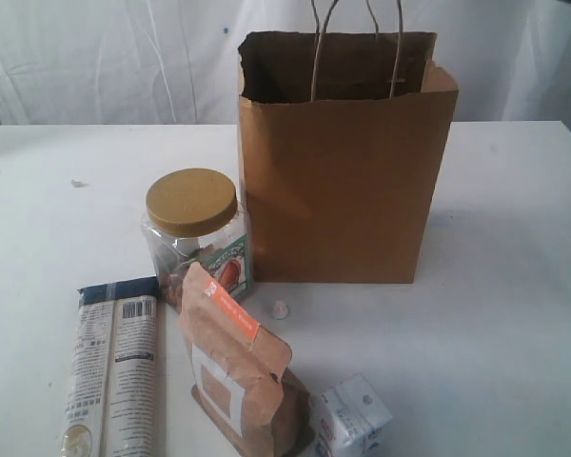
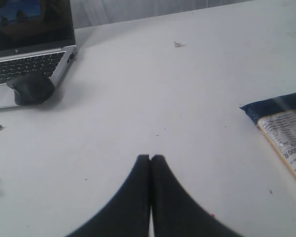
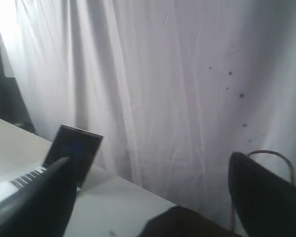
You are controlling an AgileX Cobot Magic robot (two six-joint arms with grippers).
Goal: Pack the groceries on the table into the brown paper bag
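The brown paper bag [image 1: 347, 181] stands open and upright at the back middle of the table [image 1: 514, 333]. In front of it on the left is the yellow-lidded clear jar [image 1: 195, 238]. Nearer the front lie the long printed packet [image 1: 114, 371], the brown pouch [image 1: 238, 376] and the small white carton [image 1: 352, 417]. Neither gripper shows in the exterior view. My left gripper [image 2: 151, 158] is shut and empty over bare table, with the packet's end [image 2: 281, 131] off to one side. My right gripper [image 3: 150, 158] is open and empty, with a thin loop handle [image 3: 266, 152] by one finger and a dark brown edge below.
A tiny white paper ball [image 1: 281, 308] lies before the bag and another [image 1: 76, 183] at the far left. A laptop [image 2: 29, 59] with a black mouse [image 2: 29, 88] sits on the table in the left wrist view. A white curtain [image 3: 177, 89] hangs behind.
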